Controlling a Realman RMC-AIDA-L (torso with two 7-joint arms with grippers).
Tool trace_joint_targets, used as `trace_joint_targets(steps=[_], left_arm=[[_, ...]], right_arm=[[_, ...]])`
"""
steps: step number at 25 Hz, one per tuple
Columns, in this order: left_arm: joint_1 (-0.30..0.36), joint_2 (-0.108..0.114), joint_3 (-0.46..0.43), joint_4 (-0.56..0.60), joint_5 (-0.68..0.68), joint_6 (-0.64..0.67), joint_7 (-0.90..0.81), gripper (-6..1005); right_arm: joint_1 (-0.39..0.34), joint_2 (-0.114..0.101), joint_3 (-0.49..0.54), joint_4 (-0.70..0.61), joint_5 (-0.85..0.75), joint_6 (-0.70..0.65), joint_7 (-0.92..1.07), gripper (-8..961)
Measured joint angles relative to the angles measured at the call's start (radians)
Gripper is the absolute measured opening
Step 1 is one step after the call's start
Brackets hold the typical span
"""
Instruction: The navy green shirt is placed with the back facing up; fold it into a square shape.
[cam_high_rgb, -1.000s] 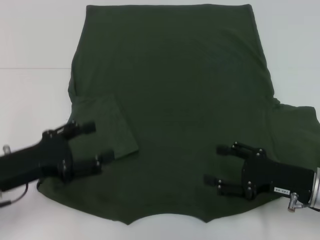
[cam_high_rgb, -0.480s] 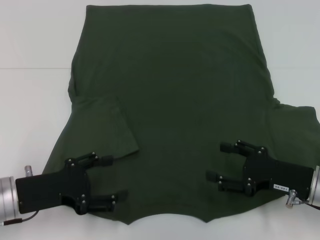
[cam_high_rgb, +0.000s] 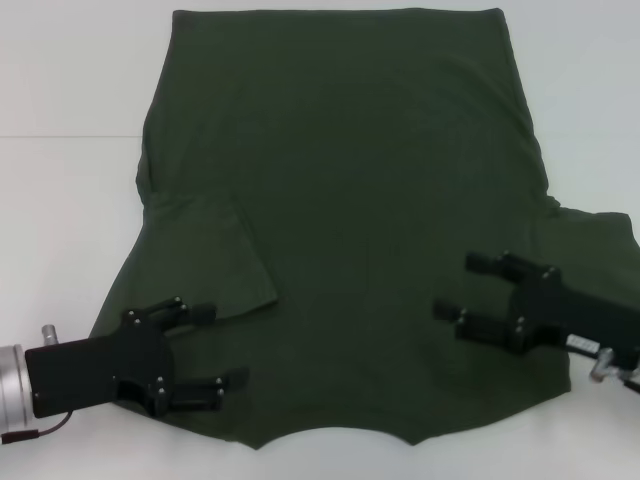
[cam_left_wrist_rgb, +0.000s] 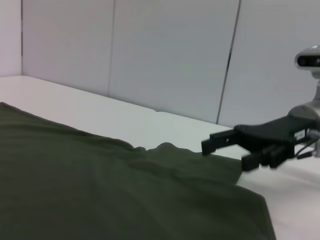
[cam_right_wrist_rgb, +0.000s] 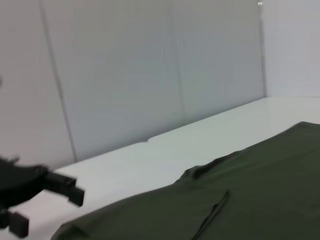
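One navy green shirt lies flat on a white table, filling the middle of the head view from twelve o'clock down to six; its straight hem runs along the far edge, and the curved neckline faces the robot at six o'clock. One sleeve is folded inward onto the body at about eight o'clock, and the other spreads outward at three o'clock. Two black grippers are in view. The left gripper sits at seven o'clock over the shirt's near left edge, its two fingers spread apart with cloth showing between them, pinching nothing. The right gripper sits at four o'clock over the shirt near the spread sleeve, its fingers likewise parted and holding nothing. A small white label on the right gripper's body is too small to read, and the shirt bears no print. Bare table shows along the left side at nine o'clock, along the right at two o'clock, and beyond the hem.
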Motion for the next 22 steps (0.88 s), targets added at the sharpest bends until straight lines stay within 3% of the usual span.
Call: trace_joint_targets(steps=[3, 9, 16, 22], left_arm=[[0.001, 0.0, -0.017, 0.002, -0.007, -0.002, -0.021, 933], [-0.006, 0.003, -0.033, 0.007, -0.008, 0.01, -0.063, 933], [-0.01, 0.003, -0.026, 0.007, -0.003, 0.01, -0.085, 933], [-0.014, 0.004, -0.024, 0.009, -0.002, 0.009, -0.119, 932]], right_arm=[[-0.011, -0.005, -0.001, -0.069, 0.004, -0.007, 0.113, 912], [-0.026, -0.007, -0.01, -0.339, -0.043, -0.013, 0.444, 912], [-0.011, -0.014, 0.03, -0.608, -0.251, -0.003, 0.885, 912], [0.005, -0.038, 0.07, -0.749, -0.474, -0.034, 1.309, 912]])
